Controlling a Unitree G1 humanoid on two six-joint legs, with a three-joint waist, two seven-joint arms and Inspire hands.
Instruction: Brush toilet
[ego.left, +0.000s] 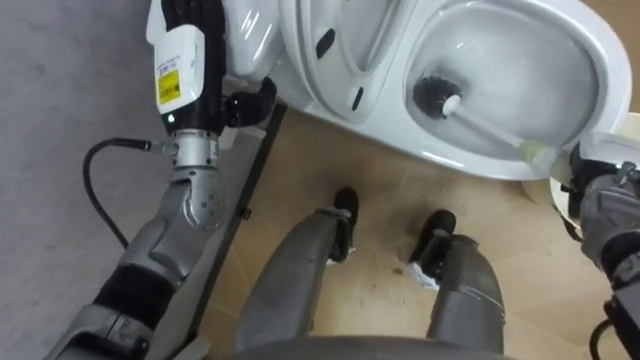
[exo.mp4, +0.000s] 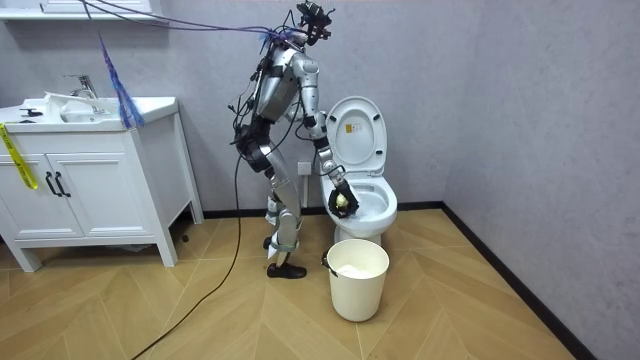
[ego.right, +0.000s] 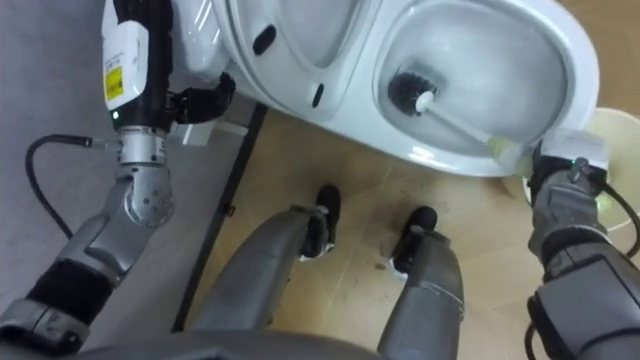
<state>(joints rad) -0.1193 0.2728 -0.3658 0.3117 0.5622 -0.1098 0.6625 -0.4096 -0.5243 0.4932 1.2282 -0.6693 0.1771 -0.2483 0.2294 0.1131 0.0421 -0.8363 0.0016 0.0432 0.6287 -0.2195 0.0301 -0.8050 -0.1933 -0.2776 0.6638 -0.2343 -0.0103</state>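
Brushing is in progress and not visibly finished: the right hand (ego.right: 558, 175) is closed round the brush (ego.left: 490, 125) handle, bristles low in the toilet (ego.left: 445, 155) bowl, while the left hand (ego.left: 190, 60), state indeterminate, is beside the raised lid (ego.left: 340, 40).

Bathroom; toilet (exo.mp4: 362, 150), sink cabinet (exo.mp4: 90, 190), bucket (exo.mp4: 358, 282)

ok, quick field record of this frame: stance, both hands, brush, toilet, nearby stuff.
stance: standing on the wood floor, facing the toilet
lid: raised
right hand: shut on the toilet brush handle, at the bowl's rim
brush head: dark, down inside the bowl
left hand: up beside the raised lid
nearby: white bucket on the floor by the toilet; vanity against the wall
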